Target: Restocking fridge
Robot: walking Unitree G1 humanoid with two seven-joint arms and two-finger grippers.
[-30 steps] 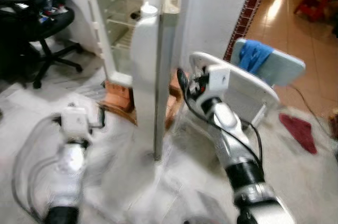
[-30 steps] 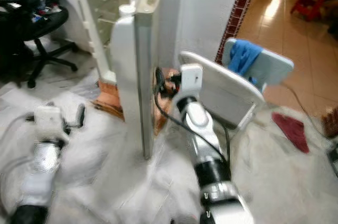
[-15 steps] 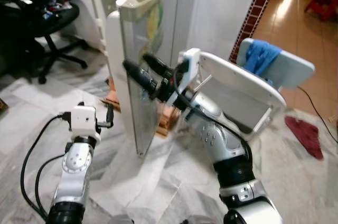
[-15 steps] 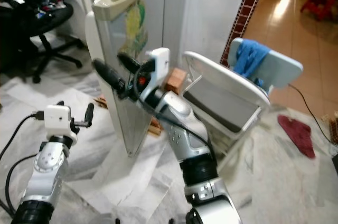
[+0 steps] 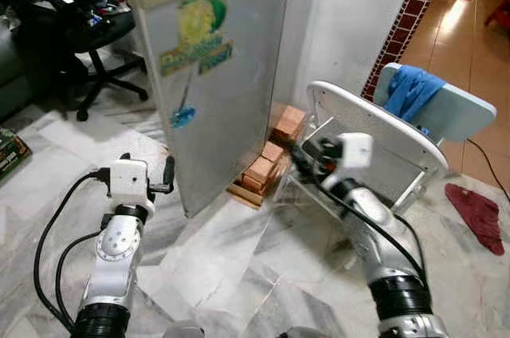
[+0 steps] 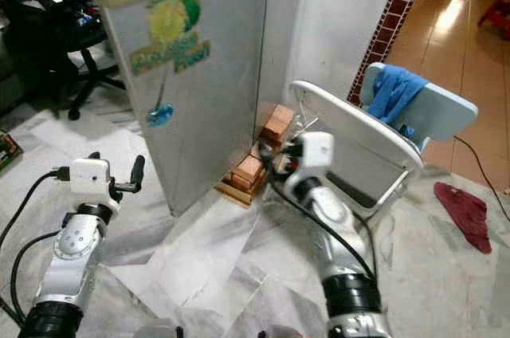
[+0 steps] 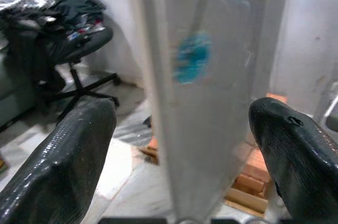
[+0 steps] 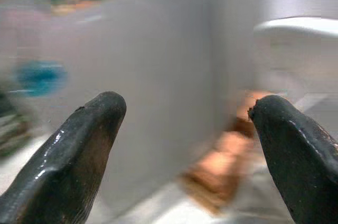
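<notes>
The small grey fridge door [image 5: 215, 75] with its yellow-green sticker has swung partly shut since a moment ago, so restocking looks finished. The right hand [image 5: 299, 155], fingers spread and empty, has pulled back beside the orange bricks [image 5: 267, 164]; the left hand [image 5: 163, 177] hangs spread, near the door's edge.

We look along the right hand [image 8: 187, 145], its two black fingers [image 8: 84, 150] spread wide, nothing between them. Beyond, blurred: grey fridge door [image 8: 158, 65] with stickers [image 8: 39, 76], orange bricks [image 8: 222, 160], white chair [image 8: 301, 28].
</notes>
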